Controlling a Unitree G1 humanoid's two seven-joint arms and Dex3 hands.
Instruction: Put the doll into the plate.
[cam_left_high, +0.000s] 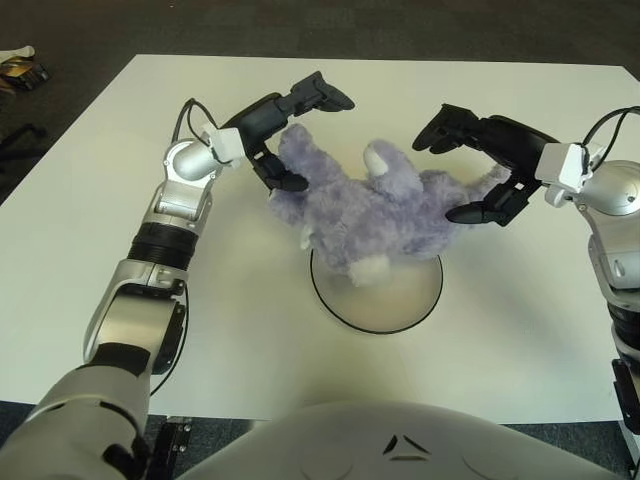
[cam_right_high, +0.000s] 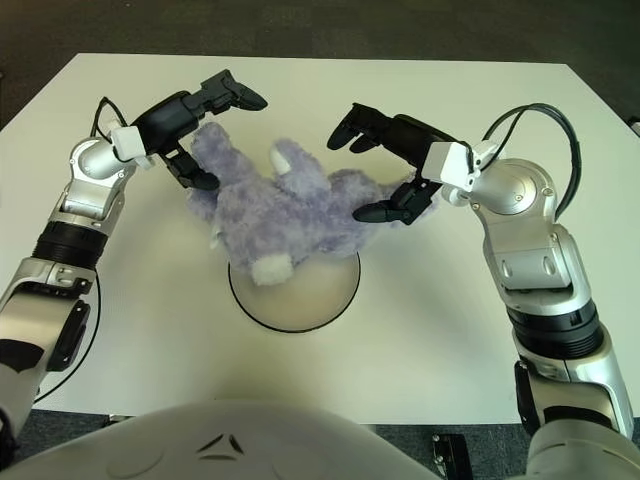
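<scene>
A fluffy purple doll (cam_left_high: 385, 215) lies on its side across the far half of the round white plate (cam_left_high: 400, 322), its white tail over the plate. My left hand (cam_left_high: 322, 144) is at the doll's left end. Its upper fingers (cam_left_high: 322, 97) are raised clear above the plush, and its thumb is against the plush's side. My right hand (cam_left_high: 440, 178) is at the doll's right end, fingers spread wide, with the doll's limb lying loosely between them. Neither hand closes on the doll.
The white table (cam_left_high: 120, 260) extends to both sides and in front of the plate. Dark floor lies beyond its far edge, with a small object (cam_left_high: 22, 68) at the far left. My torso fills the bottom edge.
</scene>
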